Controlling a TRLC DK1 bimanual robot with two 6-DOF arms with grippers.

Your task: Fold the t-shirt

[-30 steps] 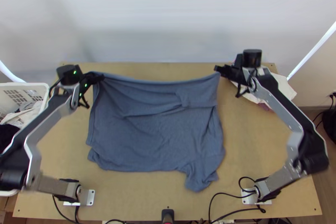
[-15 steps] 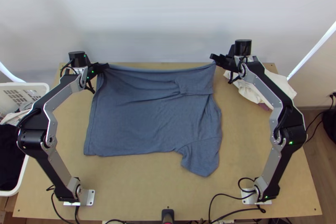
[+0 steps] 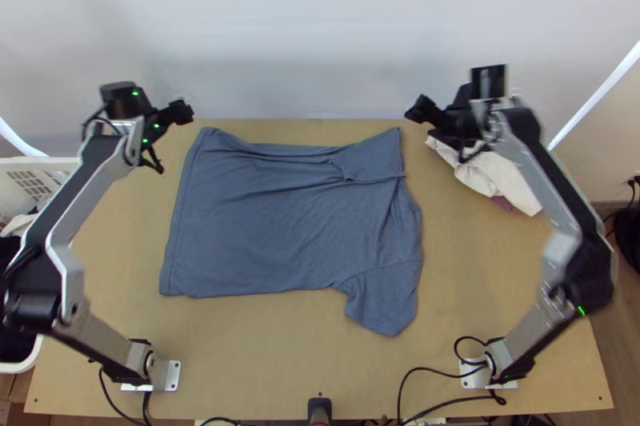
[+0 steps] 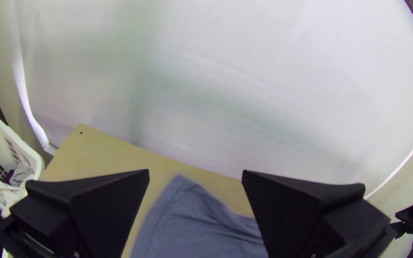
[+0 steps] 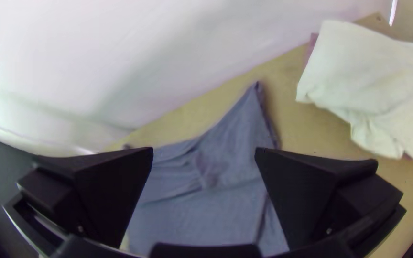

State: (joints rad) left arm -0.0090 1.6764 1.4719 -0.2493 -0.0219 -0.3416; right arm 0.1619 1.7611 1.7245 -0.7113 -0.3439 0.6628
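Observation:
The blue-grey t-shirt [image 3: 288,226] lies spread on the table, its far edge wrinkled and a sleeve pointing to the near right. My left gripper [image 3: 182,112] is just beyond the shirt's far left corner, apart from it. My right gripper [image 3: 418,110] hangs near the far right corner, also apart from the cloth. In the left wrist view my left gripper [image 4: 195,177] has its fingers wide apart, with the shirt's corner [image 4: 182,215] seen between them. The right wrist view shows my right gripper [image 5: 204,153] open too, above the shirt [image 5: 206,215].
White cloth [image 3: 488,170] lies bunched at the table's far right. A white basket [image 3: 80,166] holding clothes stands beyond the left edge. Bare table [image 3: 256,354] stretches along the near side, and a pale wall rises behind the far edge.
Both grippers have let go of the shirt's far corners and moved apart from them, left and right. The cloth, earlier pulled toward the table's far side, now rests on the table.

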